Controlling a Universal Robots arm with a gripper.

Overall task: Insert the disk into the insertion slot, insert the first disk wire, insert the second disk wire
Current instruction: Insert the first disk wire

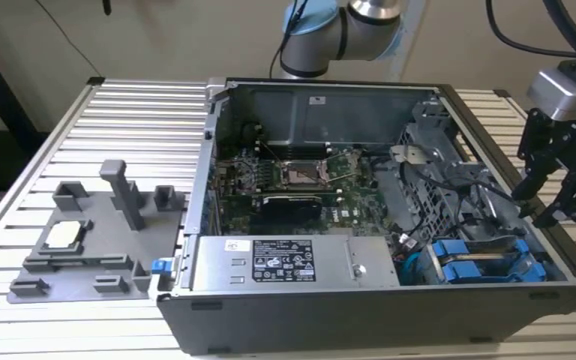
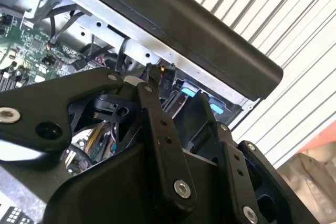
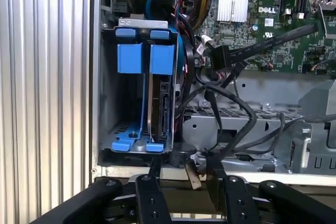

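Exterior view: the claw [image 1: 540, 208] is seen hung at three o'clock of the open computer case [image 1: 368, 319], just above its side wall. Its fingers are spread apart with nothing held between them, as is also shown in the first wrist view. The disk [image 3: 159, 109] is found seated on edge inside the insertion slot [image 3: 107, 98], at about five o'clock of the case interior in the exterior view, with its blue frame tabs [image 3: 161, 59] turned toward the claw. A second pair of blue tabs [image 3: 129, 59] is set just beside them. Loose black cables [image 3: 231, 103] are draped near the slot, one ending in a free plug [image 3: 220, 56]. Whether any wire is mated to the disk cannot be told.

The disk is judged to be stiff, dense and shock-sensitive, with smooth metal faces that are likely slippery, so it is best taken by the blue frame's edges or tabs. The cables are judged limp and are best pinched at the rigid plug body.
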